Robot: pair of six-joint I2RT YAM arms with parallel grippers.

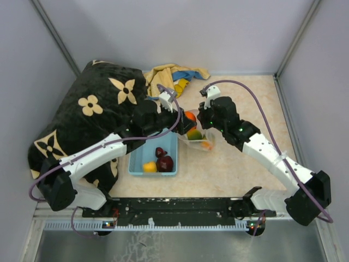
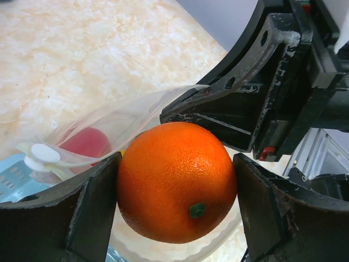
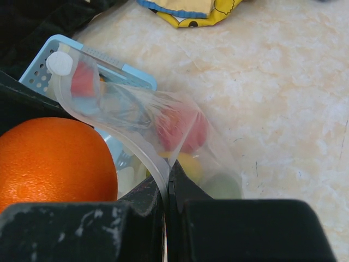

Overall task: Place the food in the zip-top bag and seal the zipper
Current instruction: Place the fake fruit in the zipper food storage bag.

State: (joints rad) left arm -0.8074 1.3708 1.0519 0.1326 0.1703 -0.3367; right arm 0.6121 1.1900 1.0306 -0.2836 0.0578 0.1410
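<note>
Left arm stretched forward, my left gripper [image 2: 177, 202] clasps 1 round orange toy fruit [image 2: 169, 158], jaws wide, just above the clear plastic bag [image 3: 180, 125]. Arm bent inward, my right gripper [image 3: 168, 188] pinches the whitish zipper strip [image 3: 109, 128].

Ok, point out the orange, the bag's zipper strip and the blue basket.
orange [image 2: 177, 183], left wrist view, middle of its peel.
zipper strip [image 3: 131, 146], right wrist view, midway along the whitish band.
basket [image 1: 137, 158], top view, bare floor on its left side.
</note>
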